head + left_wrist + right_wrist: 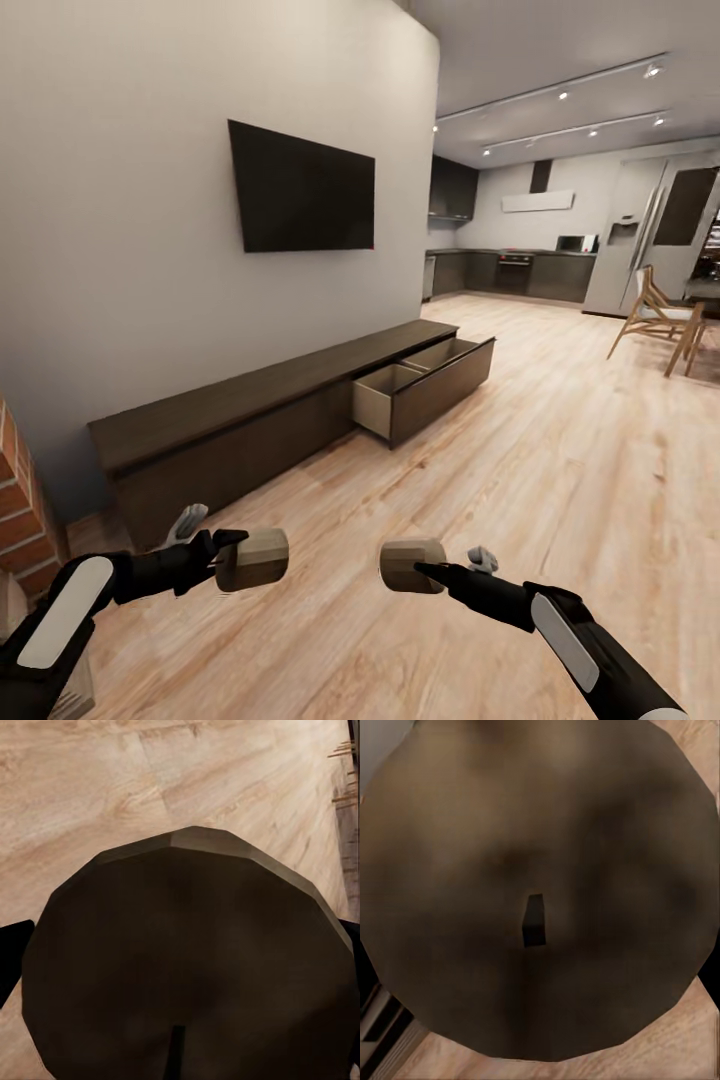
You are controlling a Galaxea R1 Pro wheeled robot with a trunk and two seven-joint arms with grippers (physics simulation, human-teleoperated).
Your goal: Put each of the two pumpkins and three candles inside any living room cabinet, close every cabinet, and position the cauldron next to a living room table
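Candle transport step: one candle (252, 559) is clamped in the left tool (232, 562), another candle (410, 565) in the right tool (425, 570); approach to the cabinet's (250, 420) open drawer (425, 385) is judged required next.

Evenly lit, soft-edged render

We see small ceiling spotlights (560, 95) glowing far off, faint shadow under the cabinet (300, 405), and both wrist views dim and blurred up close.

Black arms (150, 575), white forearm panels (68, 612)
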